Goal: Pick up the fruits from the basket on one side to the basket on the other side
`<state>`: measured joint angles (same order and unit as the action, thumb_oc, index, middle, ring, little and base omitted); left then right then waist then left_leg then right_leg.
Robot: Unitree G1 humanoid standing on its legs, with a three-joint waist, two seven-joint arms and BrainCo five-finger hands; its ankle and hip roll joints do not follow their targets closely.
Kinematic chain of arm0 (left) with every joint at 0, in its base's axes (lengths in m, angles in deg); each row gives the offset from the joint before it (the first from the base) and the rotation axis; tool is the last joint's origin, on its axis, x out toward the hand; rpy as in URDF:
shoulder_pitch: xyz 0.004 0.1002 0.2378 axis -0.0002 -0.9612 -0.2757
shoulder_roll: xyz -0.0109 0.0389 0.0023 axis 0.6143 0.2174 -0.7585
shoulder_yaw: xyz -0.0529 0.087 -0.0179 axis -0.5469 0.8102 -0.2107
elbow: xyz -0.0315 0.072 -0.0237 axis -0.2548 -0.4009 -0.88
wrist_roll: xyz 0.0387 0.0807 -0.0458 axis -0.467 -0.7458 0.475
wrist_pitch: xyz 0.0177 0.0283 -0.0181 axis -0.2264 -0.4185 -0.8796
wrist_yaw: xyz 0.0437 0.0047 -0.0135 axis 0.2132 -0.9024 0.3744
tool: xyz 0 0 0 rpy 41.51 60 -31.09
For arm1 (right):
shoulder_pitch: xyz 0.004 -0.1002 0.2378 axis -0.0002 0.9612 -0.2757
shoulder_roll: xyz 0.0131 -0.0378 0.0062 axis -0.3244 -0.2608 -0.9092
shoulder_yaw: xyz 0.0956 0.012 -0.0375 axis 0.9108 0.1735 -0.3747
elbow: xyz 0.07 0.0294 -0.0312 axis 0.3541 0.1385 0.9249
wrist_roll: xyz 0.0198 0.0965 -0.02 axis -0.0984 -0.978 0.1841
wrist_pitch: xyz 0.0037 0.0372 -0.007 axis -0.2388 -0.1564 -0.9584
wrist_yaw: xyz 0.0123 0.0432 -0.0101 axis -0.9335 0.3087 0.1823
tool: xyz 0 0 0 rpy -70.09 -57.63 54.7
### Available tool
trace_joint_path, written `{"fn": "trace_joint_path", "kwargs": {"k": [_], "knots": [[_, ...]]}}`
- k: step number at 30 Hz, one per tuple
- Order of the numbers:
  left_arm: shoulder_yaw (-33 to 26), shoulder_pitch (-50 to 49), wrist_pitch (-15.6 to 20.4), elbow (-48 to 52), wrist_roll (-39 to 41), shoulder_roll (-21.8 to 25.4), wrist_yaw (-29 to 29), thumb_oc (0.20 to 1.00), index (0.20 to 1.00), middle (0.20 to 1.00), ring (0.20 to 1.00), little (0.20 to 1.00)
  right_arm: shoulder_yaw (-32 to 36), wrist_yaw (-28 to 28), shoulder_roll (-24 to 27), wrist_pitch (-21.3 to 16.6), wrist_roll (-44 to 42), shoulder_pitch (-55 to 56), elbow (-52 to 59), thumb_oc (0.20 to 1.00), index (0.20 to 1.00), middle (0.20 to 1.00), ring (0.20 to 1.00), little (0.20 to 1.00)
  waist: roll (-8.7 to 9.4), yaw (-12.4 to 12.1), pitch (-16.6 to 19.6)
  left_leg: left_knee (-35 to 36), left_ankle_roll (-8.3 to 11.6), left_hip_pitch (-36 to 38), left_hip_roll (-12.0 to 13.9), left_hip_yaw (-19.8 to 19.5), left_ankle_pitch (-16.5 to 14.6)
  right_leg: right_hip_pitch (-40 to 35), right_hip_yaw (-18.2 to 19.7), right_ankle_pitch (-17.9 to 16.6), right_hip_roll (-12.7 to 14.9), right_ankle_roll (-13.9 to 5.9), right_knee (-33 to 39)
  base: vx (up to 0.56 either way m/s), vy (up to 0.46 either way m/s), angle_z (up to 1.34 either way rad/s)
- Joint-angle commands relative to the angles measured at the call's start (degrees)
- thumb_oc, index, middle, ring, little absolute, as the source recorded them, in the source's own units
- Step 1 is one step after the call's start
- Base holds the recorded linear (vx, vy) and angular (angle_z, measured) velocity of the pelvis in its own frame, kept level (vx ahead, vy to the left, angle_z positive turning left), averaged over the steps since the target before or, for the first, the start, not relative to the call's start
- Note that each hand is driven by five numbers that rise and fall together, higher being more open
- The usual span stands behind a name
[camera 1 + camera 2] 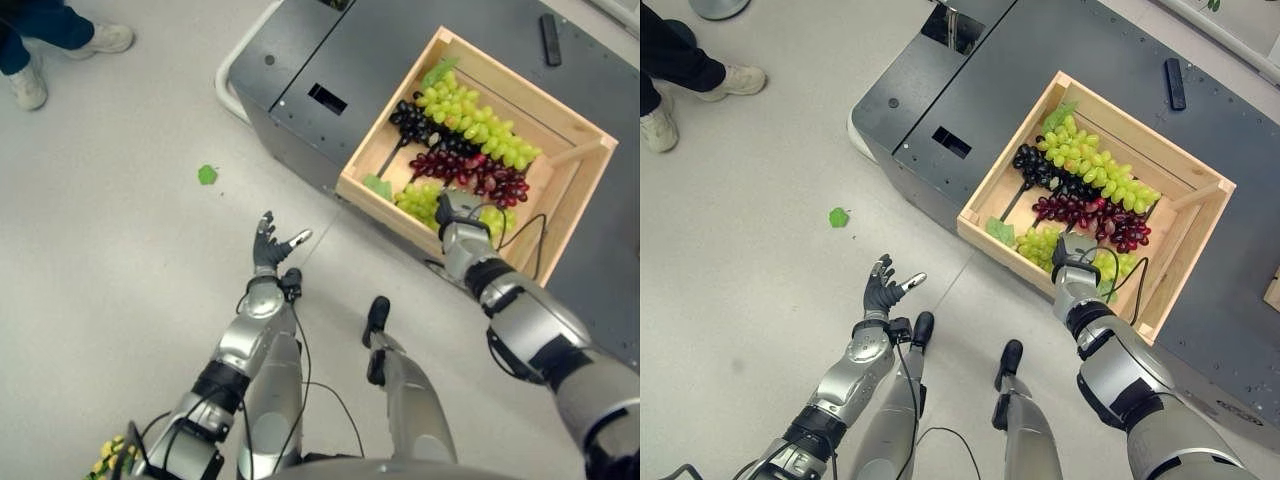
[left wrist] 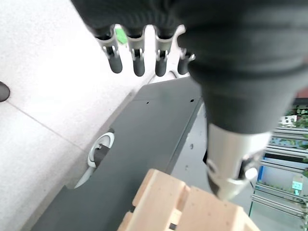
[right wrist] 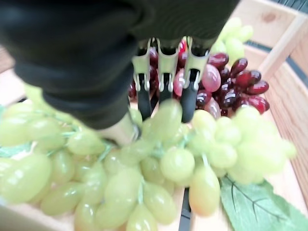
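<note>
Green grapes [image 3: 163,159] lie under the right hand's [image 1: 1070,262] straight, empty fingers [image 3: 166,79].

A wooden crate [image 1: 1185,235] stands on a dark grey surface [image 1: 1080,50] and holds several grape bunches: a long green bunch [image 1: 1095,165] along the far side, a black bunch [image 1: 1035,167] beside it, a red bunch [image 1: 1090,215] in the middle, and a small green bunch [image 1: 1035,242] at the near wall. The right hand [image 1: 1072,258] is over this near green bunch, its fingers hidden. The left hand [image 1: 882,290] hangs above the floor [image 1: 740,200] with fingers spread. A green leaf [image 1: 839,217] lies on the floor. A black bar [image 1: 1175,83] lies on the surface beyond the crate.
</note>
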<state>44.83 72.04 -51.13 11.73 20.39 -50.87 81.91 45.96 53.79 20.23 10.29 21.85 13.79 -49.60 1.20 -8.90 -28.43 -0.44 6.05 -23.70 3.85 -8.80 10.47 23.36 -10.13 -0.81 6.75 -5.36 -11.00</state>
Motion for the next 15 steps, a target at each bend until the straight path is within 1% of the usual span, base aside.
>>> {"fn": "trace_joint_path", "kwargs": {"k": [1, 7, 10, 12, 13, 14, 15], "knots": [[2.2, 3.0, 3.1, 1.9, 1.5, -0.8, 0.8, 1.0, 1.0, 1.0, 1.0, 1.0, 0.9, -0.6, -3.5, 0.0, -1.3, 2.5, -2.1, 0.2, 0.2, 0.2, 0.2, 0.2, 1.19, -1.6, -1.4, -3.7, 0.83, -0.6, -1.1, -0.3, -6.5, -2.2, -0.6, 1.8, 4.0, -3.13, 3.9, -0.01, 0.011, 0.07], [2.4, 3.3, 3.0, 1.3, 1.9, -1.1, 0.9, 1.0, 1.0, 1.0, 1.0, 1.0, 4.4, -3.2, -4.0, -0.6, -6.3, 4.8, -1.8, 0.2, 0.2, 0.2, 0.2, 0.2, 0.93, -1.5, -1.4, -3.9, 0.76, -0.8, -1.3, -0.3, -6.4, -2.1, -0.8, 1.7, 4.3, -3.16, 3.8, -0.01, 0.017, 0.06], [2.0, 3.3, 2.9, 1.1, 2.3, -1.2, 1.1, 1.0, 1.0, 1.0, 1.0, 1.0, 7.3, -5.1, -4.4, -2.6, -12.3, 6.5, 0.4, 0.2, 0.2, 0.2, 0.2, 0.2, 0.87, -1.2, -1.4, -3.9, 0.74, -0.8, -1.3, -0.1, -6.4, -1.8, -0.7, 1.7, 4.4, -3.11, 3.6, 0.0, 0.016, 0.02], [1.4, 3.3, 3.0, 1.0, 2.6, -1.2, 1.3, 1.0, 1.0, 1.0, 1.0, 1.0, 10.6, -7.1, -4.9, -4.7, -19.4, 8.1, 2.5, 0.2, 0.2, 0.2, 0.2, 0.2, 0.97, -0.9, -1.4, -3.9, 0.7, -0.8, -1.3, 0.0, -6.4, -1.8, -0.6, 1.7, 4.3, -3.1, 3.7, 0.0, 0.0, 0.0], [1.4, 3.3, 3.0, 1.0, 2.6, -1.2, 1.3, 1.0, 1.0, 1.0, 1.0, 1.0, 10.6, -7.2, -4.9, -4.7, -19.6, 8.2, 2.6, 0.2, 0.2, 0.2, 0.2, 0.2, 1.0, -0.9, -1.4, -3.9, 0.7, -0.8, -1.3, 0.0, -6.4, -1.8, -0.5, 1.7, 4.3, -3.1, 3.7, 0.0, 0.0, 0.0], [0.7, 2.7, 3.0, 0.9, 2.9, -1.1, 1.5, 1.0, 1.0, 1.0, 1.0, 1.0, 13.9, -8.6, -6.2, -7.9, -28.4, 10.6, 6.7, 0.2, 0.2, 0.2, 0.2, 0.2, 1.3, -0.5, -1.4, -3.9, 0.68, -0.3, -1.1, 0.3, -6.7, -2.0, -0.4, 2.1, 4.2, -3.07, 3.4, 0.0, 0.0, 0.0], [0.7, 2.9, 3.0, 0.9, 2.9, -1.1, 1.5, 1.0, 1.0, 1.0, 1.0, 1.0, 14.0, -8.6, -6.1, -7.9, -28.5, 10.5, 6.8, 0.2, 0.2, 0.2, 0.2, 0.2, 1.33, -0.5, -1.4, -3.9, 0.64, -0.6, -1.2, 0.3, -6.4, -1.8, -0.4, 1.8, 4.2, -3.09, 3.5, 0.0, 0.0, 0.0]]}}
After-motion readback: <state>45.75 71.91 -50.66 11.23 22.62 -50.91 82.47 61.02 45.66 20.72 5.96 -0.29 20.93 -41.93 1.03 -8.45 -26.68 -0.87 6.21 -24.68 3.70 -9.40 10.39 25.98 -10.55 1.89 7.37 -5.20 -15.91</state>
